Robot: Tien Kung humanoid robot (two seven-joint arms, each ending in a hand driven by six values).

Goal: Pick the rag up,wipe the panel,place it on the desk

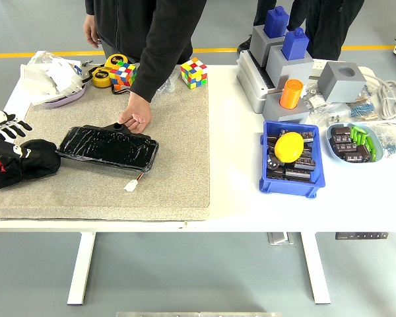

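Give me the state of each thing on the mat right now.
Black rag: bunched on the mat, left robot hand resting on it, grasp unclear.
Black panel: flat on the mat, person's hand pressing its far edge.
Beige mat: flat.

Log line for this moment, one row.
left hand: at black rag, grasp unclear | panel: on mat, steadied by person's hand | right hand: out of view

The flat black panel (107, 146) looks glossy, as if wrapped in shiny wrinkled film, and lies on a matt, rough-textured beige felt-like mat (178, 178). The black rag (23, 163) is soft, dull cloth. The blue plastic bin (289, 188) is smooth, on a smooth white table (237, 198).
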